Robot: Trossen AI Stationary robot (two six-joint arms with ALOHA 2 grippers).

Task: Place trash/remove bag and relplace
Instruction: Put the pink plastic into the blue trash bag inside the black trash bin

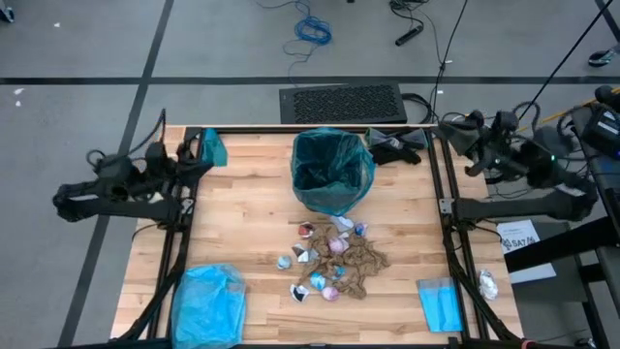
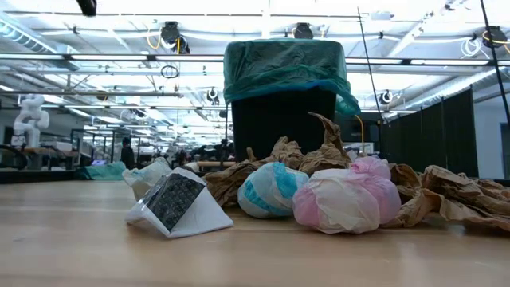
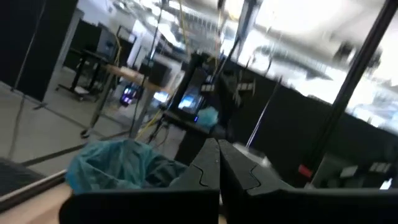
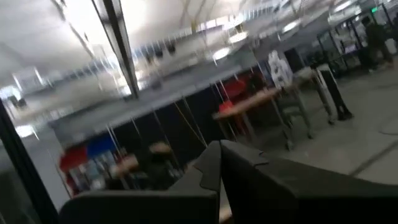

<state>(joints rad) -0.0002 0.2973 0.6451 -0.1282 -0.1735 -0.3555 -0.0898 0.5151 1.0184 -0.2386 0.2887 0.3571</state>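
Note:
A small black bin [image 2: 283, 119] stands at the table's far middle, lined with the dark teal bag [image 1: 332, 170], whose rim is folded over the bin's top [image 2: 283, 68]. The trash [image 1: 334, 260], brown netting paper with white, pink and pale blue scraps, lies in a heap on the table in front of the bin [image 2: 319, 191]. My left gripper [image 3: 218, 163] is shut and empty, raised at the table's left edge, facing the bag [image 3: 118, 165]. My right gripper [image 4: 220, 158] is shut and empty, raised at the far right corner [image 1: 455, 136].
A paler sky-blue plastic bag [image 1: 208, 305] lies at the near left corner and a flat blue packet [image 1: 441, 305] at the near right. A teal bundle [image 1: 213, 148] sits at the far left corner, and a black bundle [image 1: 397, 147] to the right of the bin.

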